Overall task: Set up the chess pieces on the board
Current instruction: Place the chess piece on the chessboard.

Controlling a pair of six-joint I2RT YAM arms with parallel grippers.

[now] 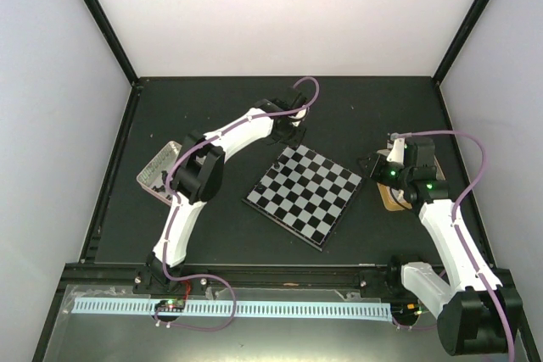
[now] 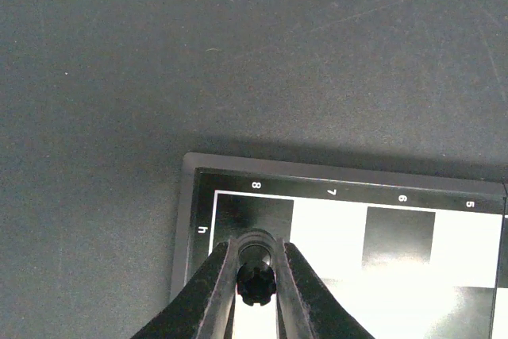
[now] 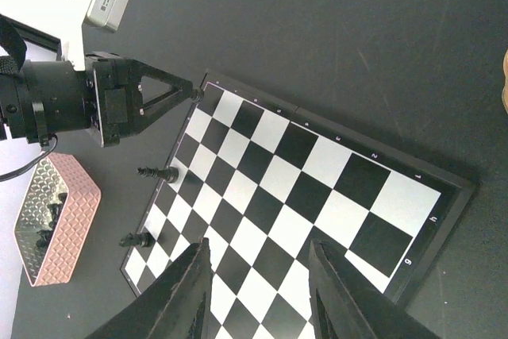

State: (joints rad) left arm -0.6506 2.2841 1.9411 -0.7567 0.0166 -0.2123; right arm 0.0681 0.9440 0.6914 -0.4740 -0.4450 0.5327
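Dark table [image 1: 212, 108]: one board [image 1: 304, 195], seemingly three black chessmen [image 3: 159, 173]

Far corner of board [image 1: 304, 195] is occupied by left gripper [image 3: 193, 94], closed on a black piece [image 2: 255, 282]. One black chessman [image 3: 159, 173] and a second chessman [image 3: 136, 239] are noted standing along the board edge facing the basket [image 3: 59, 220]. Remaining squares are seen bare. Counter [image 1: 365, 108] beyond the board is unobstructed.
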